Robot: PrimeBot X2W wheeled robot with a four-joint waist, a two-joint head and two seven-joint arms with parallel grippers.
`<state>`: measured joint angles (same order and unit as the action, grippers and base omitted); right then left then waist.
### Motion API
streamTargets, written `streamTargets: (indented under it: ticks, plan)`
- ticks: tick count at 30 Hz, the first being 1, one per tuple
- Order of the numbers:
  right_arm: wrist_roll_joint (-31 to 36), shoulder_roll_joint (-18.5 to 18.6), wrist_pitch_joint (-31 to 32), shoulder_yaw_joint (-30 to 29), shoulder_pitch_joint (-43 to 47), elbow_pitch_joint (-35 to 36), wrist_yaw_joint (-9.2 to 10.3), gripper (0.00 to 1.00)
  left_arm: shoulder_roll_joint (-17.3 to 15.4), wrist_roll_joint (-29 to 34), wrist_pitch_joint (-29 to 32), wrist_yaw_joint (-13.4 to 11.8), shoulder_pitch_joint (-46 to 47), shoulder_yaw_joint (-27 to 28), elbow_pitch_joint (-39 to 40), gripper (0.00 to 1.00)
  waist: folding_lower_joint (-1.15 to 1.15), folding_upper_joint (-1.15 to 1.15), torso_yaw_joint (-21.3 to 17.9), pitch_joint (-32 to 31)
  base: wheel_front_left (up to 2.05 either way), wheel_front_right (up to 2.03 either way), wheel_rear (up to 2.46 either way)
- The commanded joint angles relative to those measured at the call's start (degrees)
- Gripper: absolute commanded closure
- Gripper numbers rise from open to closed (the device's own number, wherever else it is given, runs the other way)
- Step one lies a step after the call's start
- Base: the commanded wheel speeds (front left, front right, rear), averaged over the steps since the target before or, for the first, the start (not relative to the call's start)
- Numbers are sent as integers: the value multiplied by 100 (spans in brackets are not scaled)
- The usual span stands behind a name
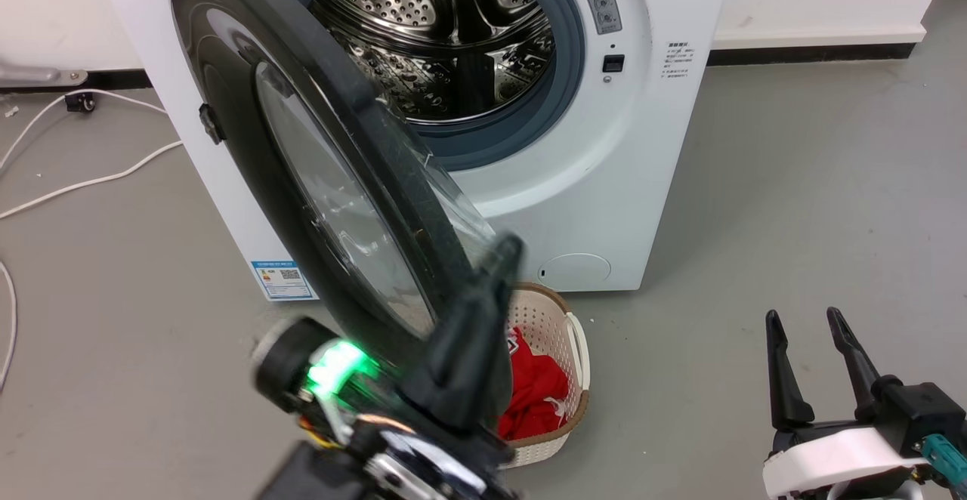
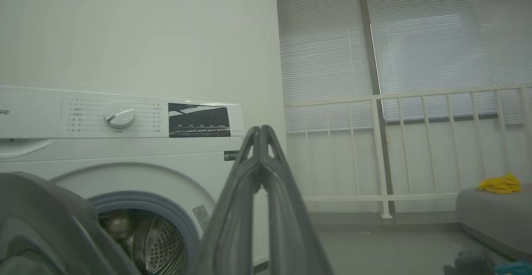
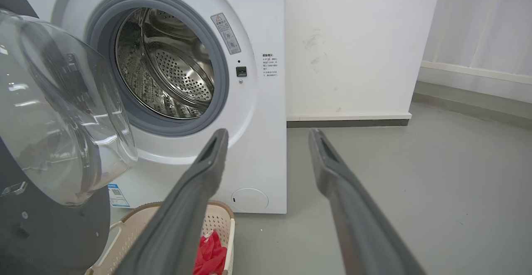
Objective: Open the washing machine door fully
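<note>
The washing machine door (image 1: 302,183), a glossy black disc with a clear glass bowl, stands swung out to the left of the steel drum opening (image 1: 446,39), hinged at its left edge. My left gripper (image 1: 510,247) is shut with nothing between its fingers, and its tips sit just past the door's lower right rim; I cannot tell whether they touch. In the left wrist view the shut left gripper (image 2: 260,130) points at the machine's front, with the door (image 2: 41,225) at lower left. My right gripper (image 1: 802,316) hangs open above the floor at lower right. The right gripper (image 3: 269,134) points ahead, with the door's bowl (image 3: 54,113) off to its left.
A cream laundry basket (image 1: 570,334) holding red cloth (image 1: 536,394) stands on the floor under the door's free edge. White cables (image 1: 75,183) trail over the floor at left. A white railing (image 2: 415,150) and a grey seat (image 2: 490,221) lie to the machine's right.
</note>
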<state>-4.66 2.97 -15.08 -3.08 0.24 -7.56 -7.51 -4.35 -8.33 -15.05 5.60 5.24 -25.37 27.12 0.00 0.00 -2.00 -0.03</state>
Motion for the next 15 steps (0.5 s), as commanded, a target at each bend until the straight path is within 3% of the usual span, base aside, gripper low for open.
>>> streamTargets:
  ticks: [1, 8, 15]
  plan:
    - [-4, -19, -11, -21, 34, -5, 4, 0, -76, -3, 33, 39, -150, -151, -142, 100, 0, 0, 19, 17, 0, 0, 0]
    - [-37, -18, -11, -7, -16, -58, 4, 0, -287, -9, 198, 104, -634, -827, -918, 100, 0, 0, 76, 74, 0, 0, 0]
    - [-68, -18, -11, -21, -42, -78, 4, 0, -341, -32, 400, 2, -927, -981, -1532, 100, 0, 0, 110, 105, 0, 0, 0]
